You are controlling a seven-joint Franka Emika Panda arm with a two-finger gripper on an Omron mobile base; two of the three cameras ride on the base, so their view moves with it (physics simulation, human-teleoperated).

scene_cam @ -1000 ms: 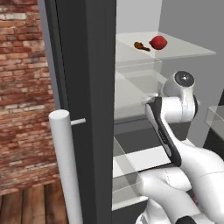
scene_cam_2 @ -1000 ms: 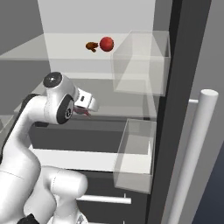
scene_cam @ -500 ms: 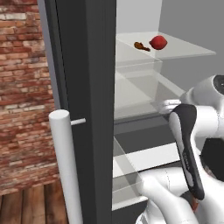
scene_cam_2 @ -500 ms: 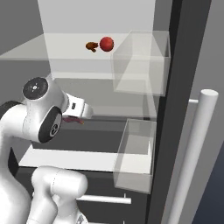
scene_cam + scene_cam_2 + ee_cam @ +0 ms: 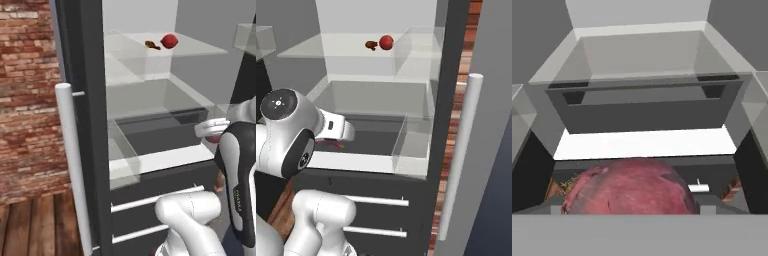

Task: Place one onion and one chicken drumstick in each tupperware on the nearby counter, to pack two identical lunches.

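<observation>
Open fridge, pinkish-maroon onion (image 5: 629, 187) clamped between wide-set jaws, before grey drawer (image 5: 644, 107).

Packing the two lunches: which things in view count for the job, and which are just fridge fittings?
For the job:
- pinkish-maroon onion, at the gripper
- red onion, top shelf
- chicken drumstick, beside it on the shelf

Just there:
- clear bin
- glass shelf
- door handle

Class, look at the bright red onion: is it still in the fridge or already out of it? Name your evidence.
In the fridge. The red onion sits on the upper glass shelf, beside a chicken drumstick.
</observation>
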